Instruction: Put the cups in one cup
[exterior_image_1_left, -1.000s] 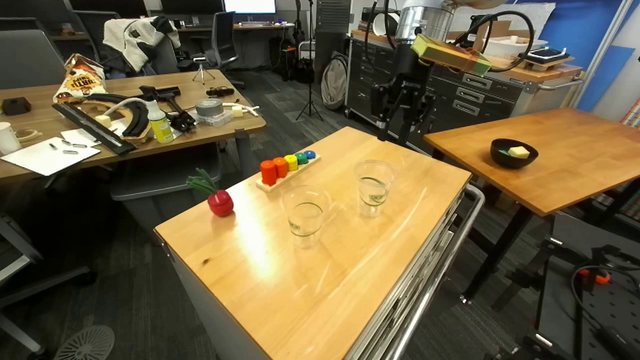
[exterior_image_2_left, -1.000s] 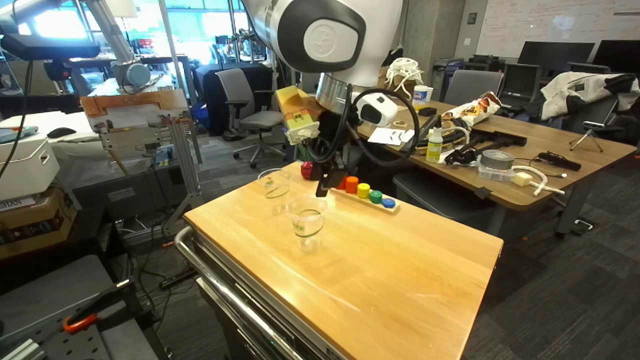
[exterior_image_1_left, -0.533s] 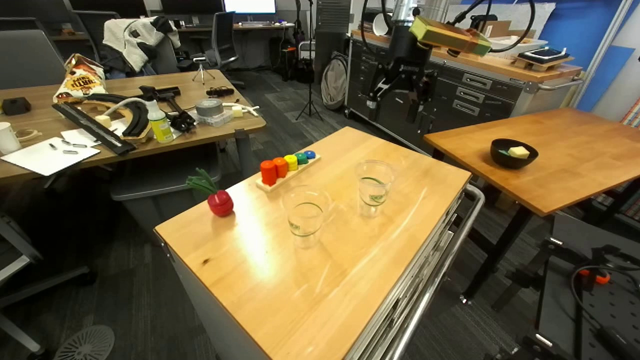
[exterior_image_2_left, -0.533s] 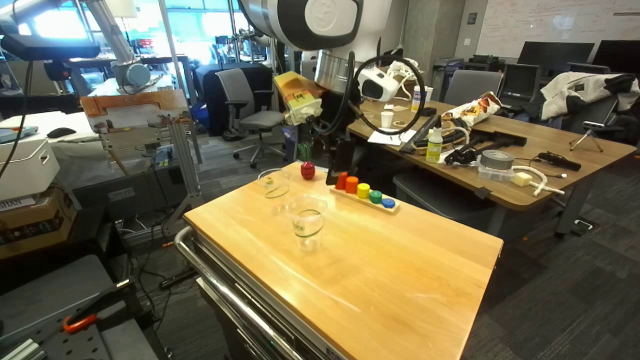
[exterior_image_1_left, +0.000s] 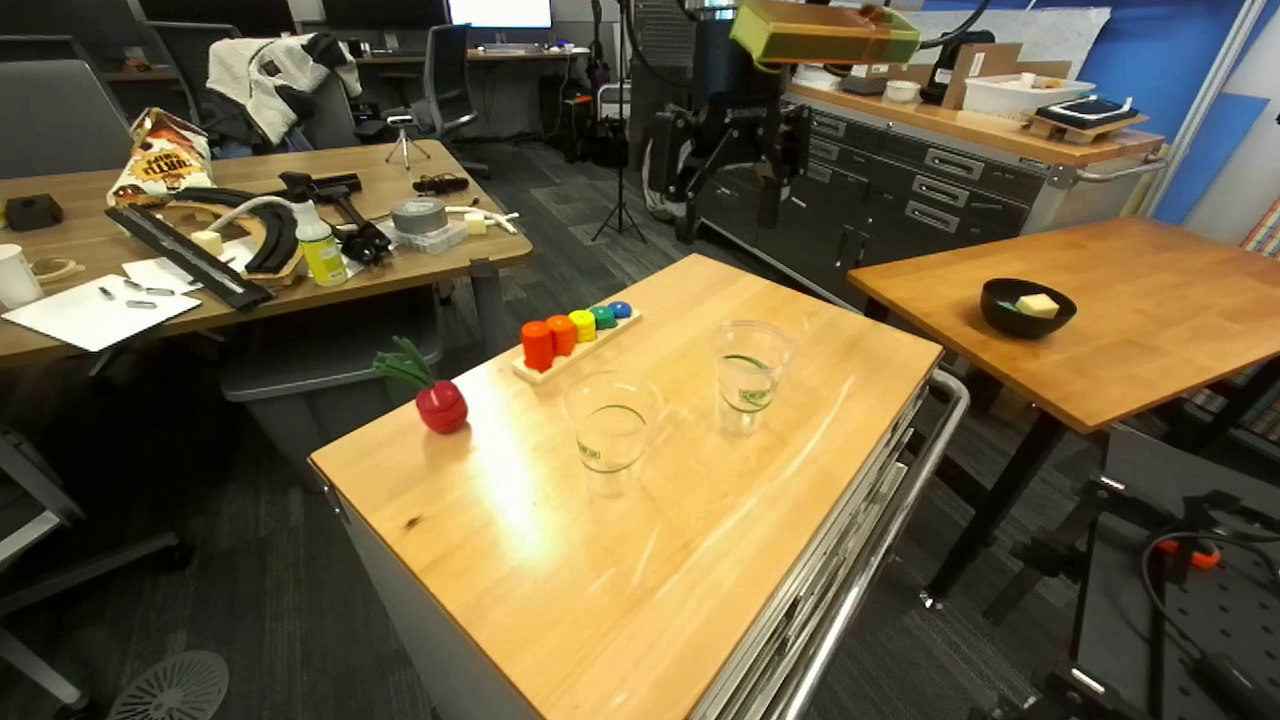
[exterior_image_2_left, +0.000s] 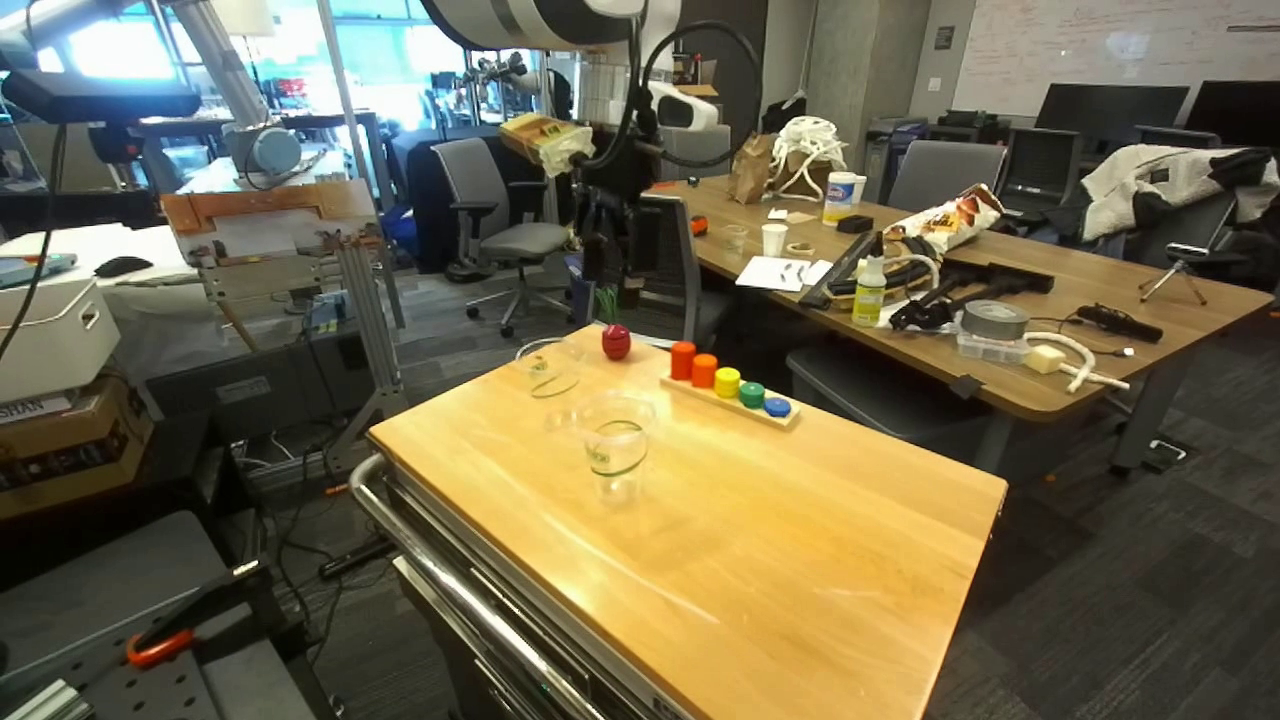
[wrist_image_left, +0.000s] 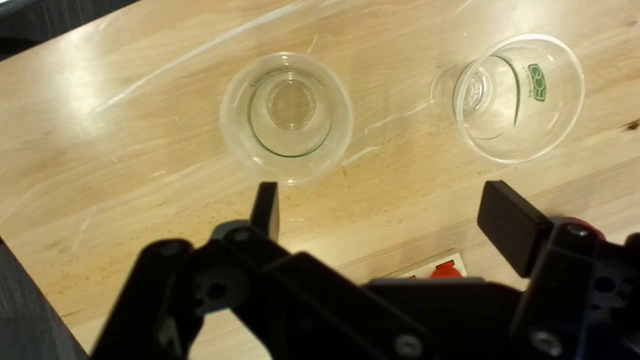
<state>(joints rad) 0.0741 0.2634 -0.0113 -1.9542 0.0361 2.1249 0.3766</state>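
Hovering above the wooden worktop (exterior_image_1_left: 600, 620), my pincer (wrist_image_left: 384, 207) gapes wide; clear plastic cups (exterior_image_1_left: 612, 430) (exterior_image_1_left: 748, 385) stand at two spots.

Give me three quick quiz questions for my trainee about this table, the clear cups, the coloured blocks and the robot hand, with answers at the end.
1. True or false: the hand is open.
2. Short answer: what colour is the print on the clear cup nearest the red leafy-topped object?
3. Multiple choice: which colour sits farthest from that object on the wooden rack? A: yellow. B: blue. C: green.

Key: 1, true; 2, green; 3, B, the blue block.
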